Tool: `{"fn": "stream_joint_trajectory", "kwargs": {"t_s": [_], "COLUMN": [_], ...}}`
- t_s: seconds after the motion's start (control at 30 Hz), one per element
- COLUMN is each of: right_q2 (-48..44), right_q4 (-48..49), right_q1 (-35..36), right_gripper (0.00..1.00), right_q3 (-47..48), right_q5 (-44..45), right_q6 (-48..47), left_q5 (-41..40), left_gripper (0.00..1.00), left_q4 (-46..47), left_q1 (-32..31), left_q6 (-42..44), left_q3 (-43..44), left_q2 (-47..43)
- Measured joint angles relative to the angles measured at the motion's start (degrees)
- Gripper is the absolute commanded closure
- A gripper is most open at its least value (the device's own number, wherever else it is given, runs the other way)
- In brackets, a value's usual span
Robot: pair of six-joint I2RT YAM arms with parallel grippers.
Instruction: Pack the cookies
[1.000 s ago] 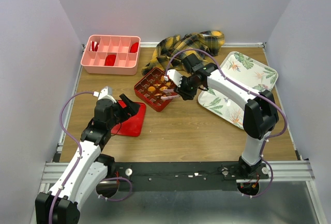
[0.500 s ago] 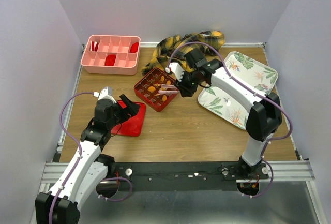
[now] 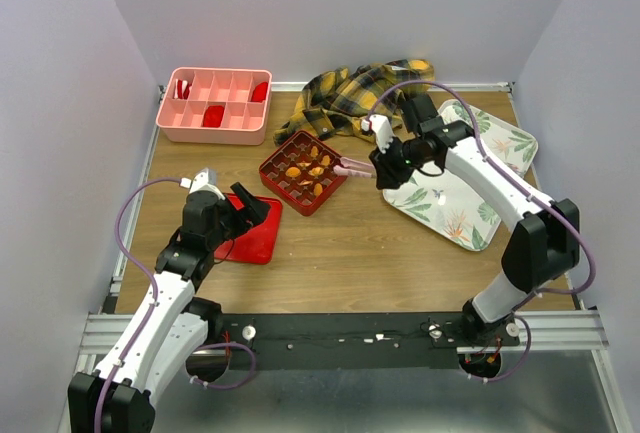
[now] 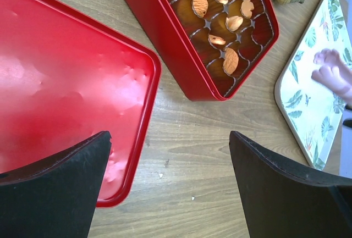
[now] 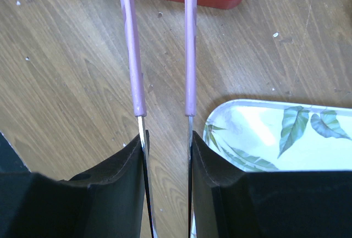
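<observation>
Several small orange cookies (image 3: 310, 171) lie in cells of the red gridded box (image 3: 282, 181); the left wrist view shows the cookies (image 4: 231, 60) in the box (image 4: 165, 34) too. My right gripper (image 3: 385, 165) is shut on purple-armed tongs (image 3: 352, 166), whose tips point at the box's right corner. In the right wrist view the tongs (image 5: 132, 56) run up from my right gripper (image 5: 168, 150), nothing between the visible parts of their arms. My left gripper (image 3: 250, 215) is open and holds nothing, above the flat red lid (image 3: 255, 241).
A floral tray (image 3: 460, 188) lies right of the box, under the right arm. A pink divided organiser (image 3: 213, 105) with red pieces sits at the back left. A plaid cloth (image 3: 360, 88) is bunched behind the box. Walls close in on three sides.
My right arm has drawn back to the right with the tongs, from over the box's cells to its right corner. The left arm has not moved.
</observation>
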Motion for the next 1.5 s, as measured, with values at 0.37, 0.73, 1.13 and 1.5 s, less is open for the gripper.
{"fn": "stream_joint_trajectory", "kwargs": {"t_s": [0.37, 0.73, 1.13, 1.5], "right_q2": [-11.82, -14.45, -14.36, -13.55], "right_q4": [5.75, 11.34, 15.89, 16.06], "right_q1": [-2.6, -2.6, -2.6, -2.6], "right_gripper": [0.59, 0.58, 0.55, 0.29], "right_q3": [-20.74, -31.74, -37.57, -39.36], "right_q5": [-2.71, -0.11, 4.66, 5.31], "right_q6": [0.57, -1.6, -4.83, -6.99], "left_q5": [-0.02, 0.0, 0.07, -1.79], "left_gripper": [0.02, 0.02, 0.07, 0.1], "left_q4": [-0.74, -2.51, -4.9, -10.73], "left_q1": [0.02, 0.04, 0.04, -3.1], "left_q6": [-0.04, -0.09, -0.5, 0.33], "left_q3": [0.44, 0.44, 2.03, 7.96], "left_q2": [-0.52, -0.48, 4.24, 12.76]}}
